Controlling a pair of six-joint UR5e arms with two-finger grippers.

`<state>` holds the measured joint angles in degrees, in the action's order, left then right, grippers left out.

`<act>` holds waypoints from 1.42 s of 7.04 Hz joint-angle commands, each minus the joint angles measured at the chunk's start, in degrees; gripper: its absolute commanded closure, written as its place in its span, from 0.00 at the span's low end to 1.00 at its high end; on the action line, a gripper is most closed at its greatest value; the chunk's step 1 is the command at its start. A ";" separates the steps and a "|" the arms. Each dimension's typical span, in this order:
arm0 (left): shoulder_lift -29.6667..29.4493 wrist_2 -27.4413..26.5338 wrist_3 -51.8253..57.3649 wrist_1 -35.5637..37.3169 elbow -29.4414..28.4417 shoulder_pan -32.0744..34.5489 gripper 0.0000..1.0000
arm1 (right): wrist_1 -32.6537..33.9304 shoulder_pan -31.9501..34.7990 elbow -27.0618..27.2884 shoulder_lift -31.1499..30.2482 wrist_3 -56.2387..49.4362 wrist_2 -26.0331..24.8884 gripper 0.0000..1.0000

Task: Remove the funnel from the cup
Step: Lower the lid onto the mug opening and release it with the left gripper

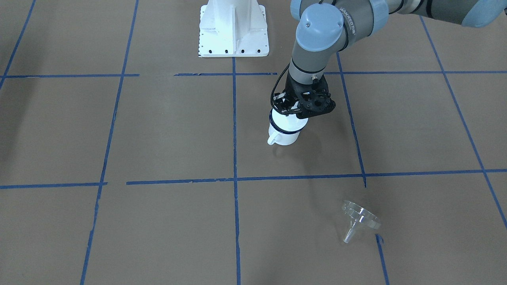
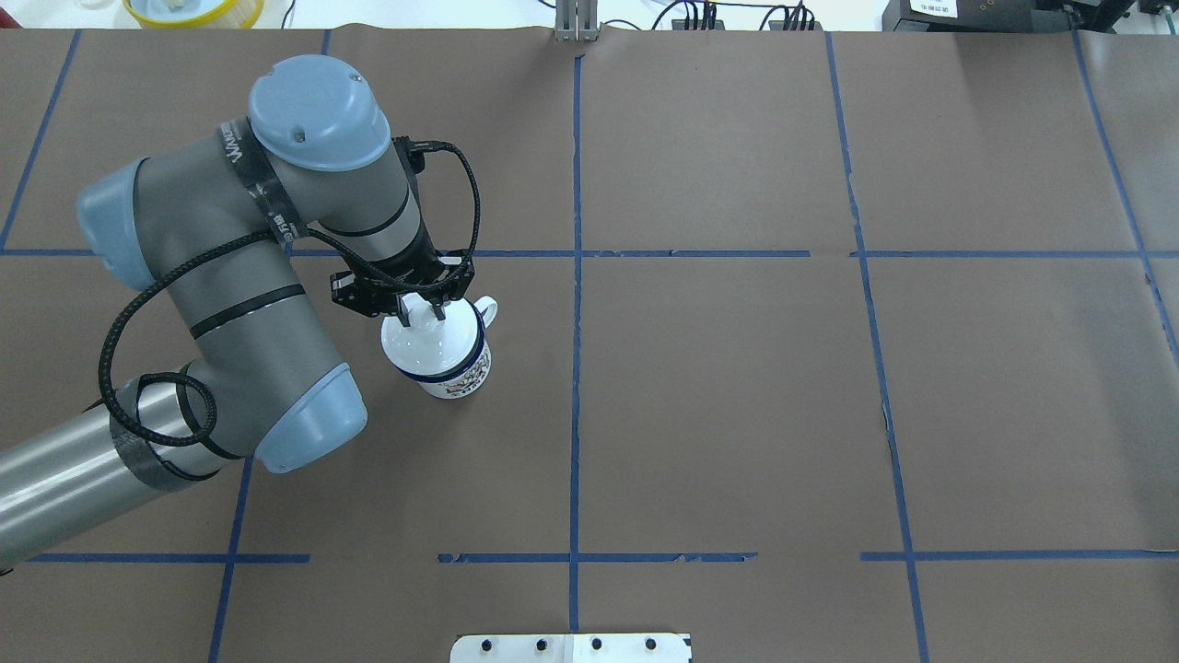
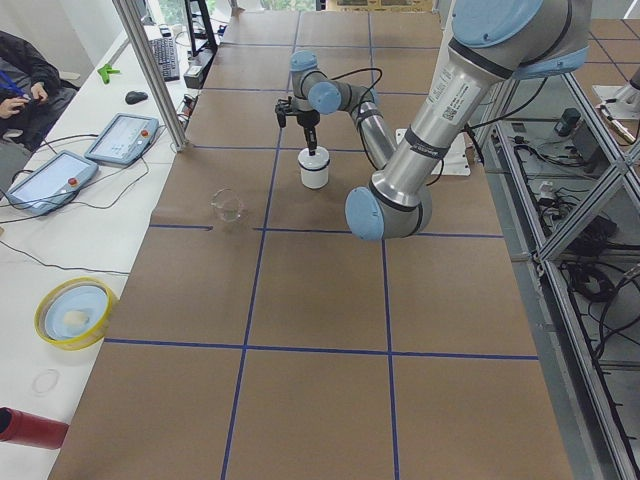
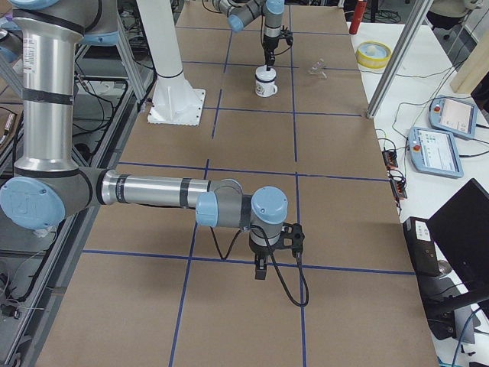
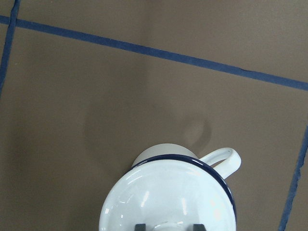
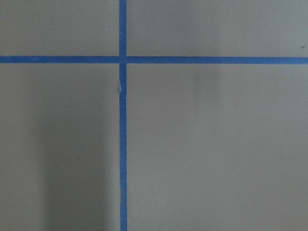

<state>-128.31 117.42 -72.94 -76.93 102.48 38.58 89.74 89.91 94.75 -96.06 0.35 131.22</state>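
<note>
**Funnel out of the cup, lying on the table**

The funnel (image 1: pixel 358 219) lies on its side on the table (image 1: pixel 158 130), at the lower right of the front view, spout toward the lower left. It is well apart from the cup (image 1: pixel 286 132) near the centre. The left gripper (image 2: pixel 423 318) hangs right over the cup, its fingers (image 2: pixel 405 319) close together at the cup's white top. I cannot tell whether they pinch anything. The right gripper (image 4: pixel 260 267) shows only low in the right-side view, open and empty.
</note>
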 commanded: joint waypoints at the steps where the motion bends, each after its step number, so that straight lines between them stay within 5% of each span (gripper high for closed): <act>1: -0.01 0.00 0.00 -0.41 -0.35 -0.09 1.00 | 0.00 0.00 0.00 0.00 0.00 0.00 0.00; 5: -0.01 0.00 0.00 -0.42 -0.18 -0.53 0.95 | 0.00 0.00 0.00 0.00 0.00 0.00 0.00; 6: -0.01 0.00 -2.01 -0.50 -0.09 -0.53 0.39 | 0.00 0.00 0.00 0.00 0.00 0.00 0.00; 7: 0.77 -0.61 -4.98 -2.77 -0.17 -0.61 0.00 | 0.00 0.00 0.00 0.00 0.00 0.00 0.00; 10: 4.27 -0.88 -1.45 -4.37 5.14 -0.27 0.00 | 0.00 0.00 0.00 0.00 0.00 0.00 0.00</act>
<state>-126.01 116.63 -77.03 -81.07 104.24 38.05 89.74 89.91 94.75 -96.06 0.35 131.22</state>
